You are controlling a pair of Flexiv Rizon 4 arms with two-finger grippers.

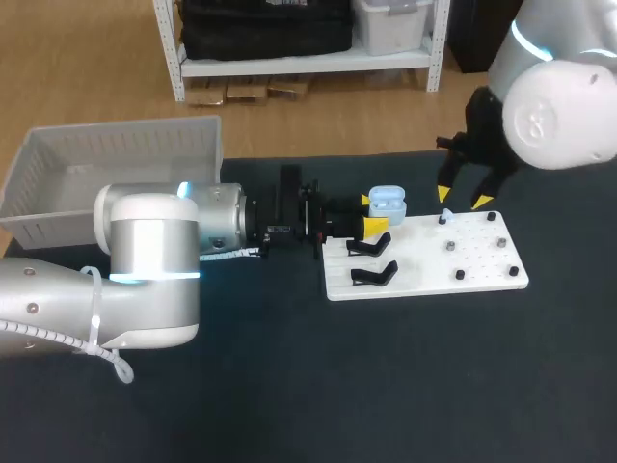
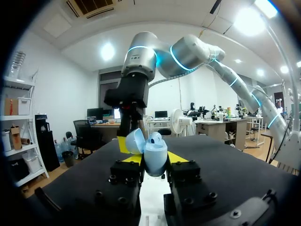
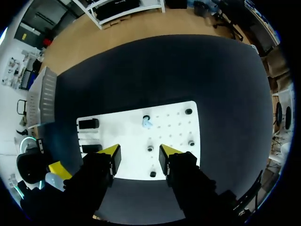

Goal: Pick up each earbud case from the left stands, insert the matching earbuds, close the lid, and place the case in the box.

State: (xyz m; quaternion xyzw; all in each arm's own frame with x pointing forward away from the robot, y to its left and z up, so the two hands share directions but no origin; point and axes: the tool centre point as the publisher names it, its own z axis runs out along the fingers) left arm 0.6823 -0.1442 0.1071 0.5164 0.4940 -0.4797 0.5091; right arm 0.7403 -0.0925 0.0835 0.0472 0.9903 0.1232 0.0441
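Left tool (image 1: 371,212) pinches the open earbud case (image 1: 388,203) at frame centre. Right tool (image 1: 462,197), spread, hovers over an earbud (image 1: 444,218) on the white board (image 1: 424,280), right of centre. An off-centre pinch could flick that earbud away.

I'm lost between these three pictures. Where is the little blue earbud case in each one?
Head view: the earbud case, lid open, is held in the left gripper at the far left corner of the white board.
Left wrist view: straight ahead, between that gripper's yellow tips.
Right wrist view: probably the pale sliver beside the left arm's yellow tip, just off the board.
Shared landmark: the white board.
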